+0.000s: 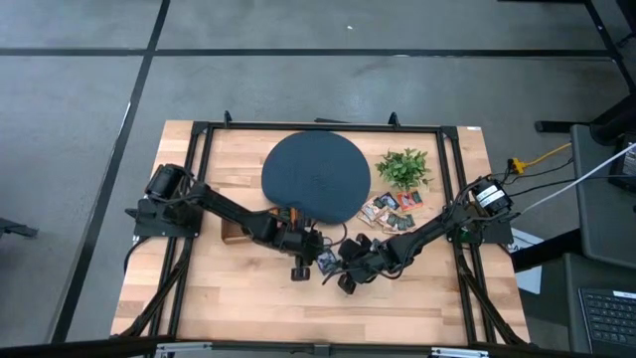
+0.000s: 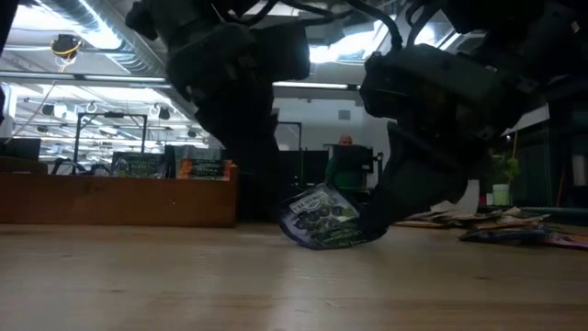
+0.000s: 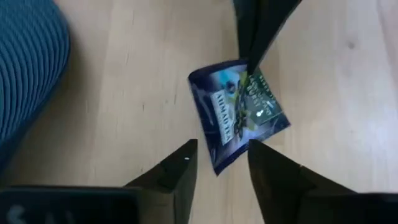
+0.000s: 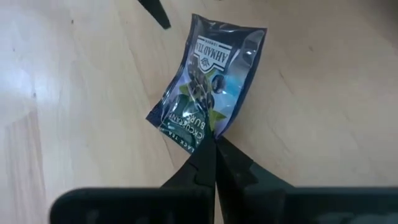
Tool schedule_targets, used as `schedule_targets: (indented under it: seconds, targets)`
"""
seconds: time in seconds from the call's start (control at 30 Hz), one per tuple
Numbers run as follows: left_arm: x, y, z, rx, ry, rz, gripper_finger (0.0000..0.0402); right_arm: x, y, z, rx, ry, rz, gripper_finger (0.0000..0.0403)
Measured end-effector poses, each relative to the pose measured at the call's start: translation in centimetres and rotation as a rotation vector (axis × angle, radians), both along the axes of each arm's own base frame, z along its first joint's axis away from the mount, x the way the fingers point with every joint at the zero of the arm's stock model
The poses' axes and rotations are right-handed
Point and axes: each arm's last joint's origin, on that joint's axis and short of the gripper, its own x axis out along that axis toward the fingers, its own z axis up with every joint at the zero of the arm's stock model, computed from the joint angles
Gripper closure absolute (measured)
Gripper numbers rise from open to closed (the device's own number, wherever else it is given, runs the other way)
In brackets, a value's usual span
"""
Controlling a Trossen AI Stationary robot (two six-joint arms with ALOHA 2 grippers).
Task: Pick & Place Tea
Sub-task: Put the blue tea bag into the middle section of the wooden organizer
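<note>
One dark blue and green tea sachet (image 1: 326, 263) sits on the wooden table (image 1: 248, 308), in front of the round dark disc (image 1: 316, 177). My right gripper (image 4: 215, 155) is shut on its green-printed end. My left gripper (image 3: 222, 162) hovers open over the sachet's (image 3: 239, 115) other end, one finger on either side, and no touch shows. In the low view the sachet (image 2: 326, 219) stands tilted, its lower edge on the table. More tea sachets (image 1: 393, 211) lie in a loose pile at the right of the disc. My right gripper pinches the sachet's green-printed edge (image 4: 205, 134), close to a corner, between its two fingers. The fingers (image 3: 252, 43) slant down at it from the table's right side. The sachet is propped up at a tilt, its lower edge (image 2: 322, 244) on the wood.
A small green leafy plant (image 1: 404, 167) stands behind the pile of sachets. A black frame (image 1: 318, 127) runs around the work area. Bare wood lies toward the near edge. A brown object (image 1: 235, 231) lies under my left arm, by the disc.
</note>
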Motion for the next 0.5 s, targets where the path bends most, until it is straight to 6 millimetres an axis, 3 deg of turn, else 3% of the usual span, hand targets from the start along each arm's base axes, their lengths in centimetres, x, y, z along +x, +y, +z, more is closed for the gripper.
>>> schedule_targets:
  seconds: [0.27,0.5]
  targets:
    - [0.3,1.2,0.0,-0.079,0.012,0.039,0.0217,0.3,0.1,0.3,-0.069,-0.041,0.046,0.0399]
    - [0.4,1.5,-0.1,-0.109,0.020,0.039,0.0222,1.1,0.2,1.3,-0.154,-0.096,0.035,0.0398]
